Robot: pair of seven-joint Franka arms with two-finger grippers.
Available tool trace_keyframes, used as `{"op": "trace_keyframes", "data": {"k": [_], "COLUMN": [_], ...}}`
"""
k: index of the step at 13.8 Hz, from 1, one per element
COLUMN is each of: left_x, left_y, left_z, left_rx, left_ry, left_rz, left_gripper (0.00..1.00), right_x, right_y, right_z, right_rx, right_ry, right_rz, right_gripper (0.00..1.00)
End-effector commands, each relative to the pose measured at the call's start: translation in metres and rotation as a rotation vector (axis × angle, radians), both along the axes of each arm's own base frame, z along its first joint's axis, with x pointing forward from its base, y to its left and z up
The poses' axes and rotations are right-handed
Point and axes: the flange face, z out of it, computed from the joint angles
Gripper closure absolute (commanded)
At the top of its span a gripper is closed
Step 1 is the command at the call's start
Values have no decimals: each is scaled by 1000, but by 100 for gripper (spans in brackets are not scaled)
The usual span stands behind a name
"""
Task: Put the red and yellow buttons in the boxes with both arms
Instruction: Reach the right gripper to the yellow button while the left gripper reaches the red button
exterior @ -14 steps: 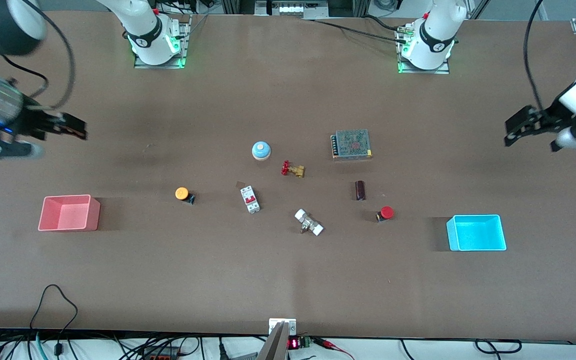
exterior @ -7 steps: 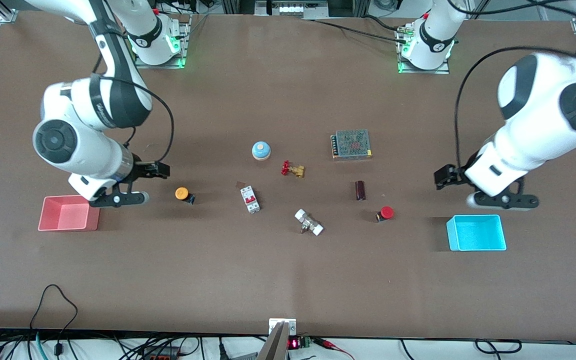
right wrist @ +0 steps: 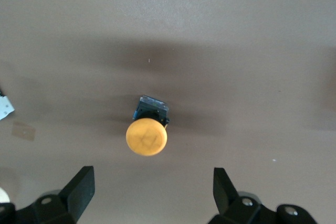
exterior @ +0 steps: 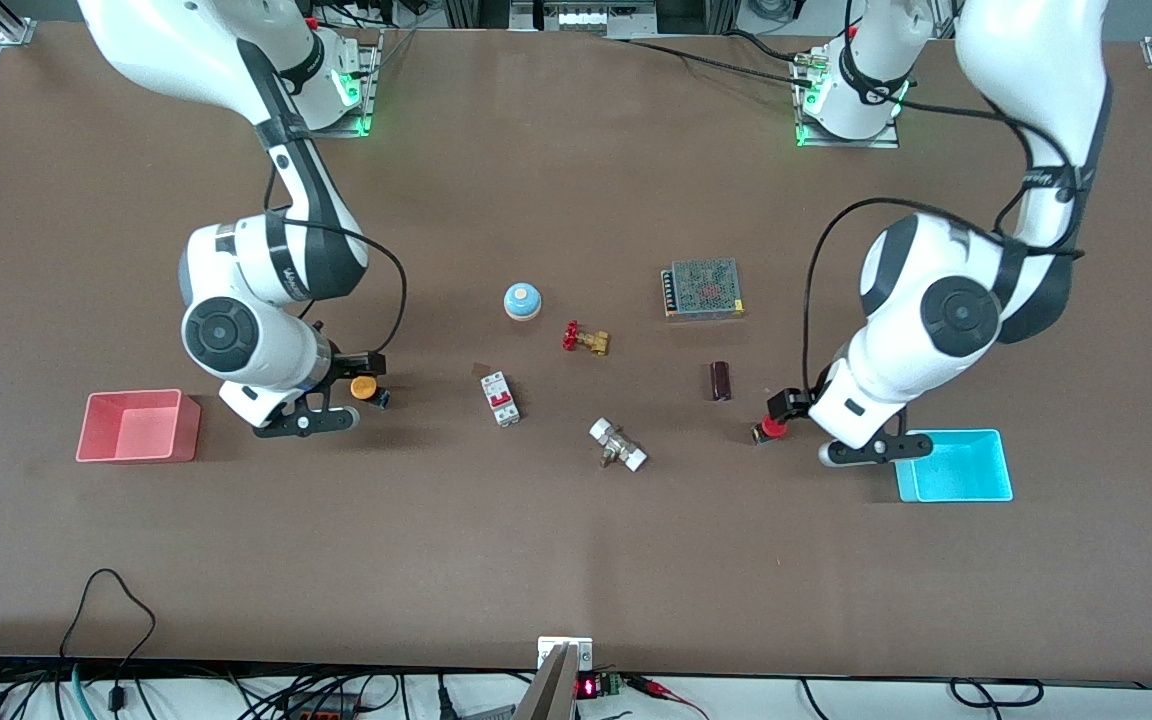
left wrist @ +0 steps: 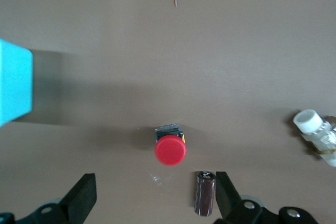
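Note:
The yellow button (exterior: 364, 387) lies on the table between the pink-red box (exterior: 188, 428) and a circuit breaker. My right gripper (exterior: 357, 372) hovers well above it, open and empty; in the right wrist view the button (right wrist: 146, 136) sits just ahead of the gripper (right wrist: 152, 195). The red button (exterior: 769, 430) lies beside the cyan box (exterior: 966, 470), partly hidden by my left gripper (exterior: 784, 410), which is open and empty. In the left wrist view the red button (left wrist: 170, 149) sits just ahead of the gripper (left wrist: 156, 200), and the cyan box (left wrist: 13, 85) shows at the edge.
In the middle are a blue dome (exterior: 522, 300), a brass valve (exterior: 586, 339), a circuit breaker (exterior: 500, 398), a white-capped fitting (exterior: 618, 445), a dark cylinder (exterior: 721, 380) and a meshed power supply (exterior: 703, 288). The cylinder (left wrist: 205, 192) lies close to one left fingertip.
Both arms have swung in from the table's ends and come down. The right gripper now hovers by the yellow button, the left by the red button. Nothing on the table has moved.

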Motion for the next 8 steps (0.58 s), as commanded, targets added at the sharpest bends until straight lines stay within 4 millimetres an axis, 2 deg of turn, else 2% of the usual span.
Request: {"op": "trace_keyframes", "data": {"k": [1,4,5,8], "left_x": [1,-2,-3,-8], "left_y": [-12,-23,-24,-24], "left_z": [-31,-74,-83,-102], "left_rx": [4,39,54,77], "left_ry": [18,27,32,52], "left_rz": [42,62,62,55], "left_gripper": [0,0,0,0], "right_x": [5,7,8,5], "right_y": [7,9,8,13], "right_z": [-15,-25,-25,-52], "right_rx": [4,-2,-2,-20], "right_ry": [-23,-43,-45,-30], "right_rz": [-29,-70,-77,-104], "right_gripper": [0,0,0,0]}}
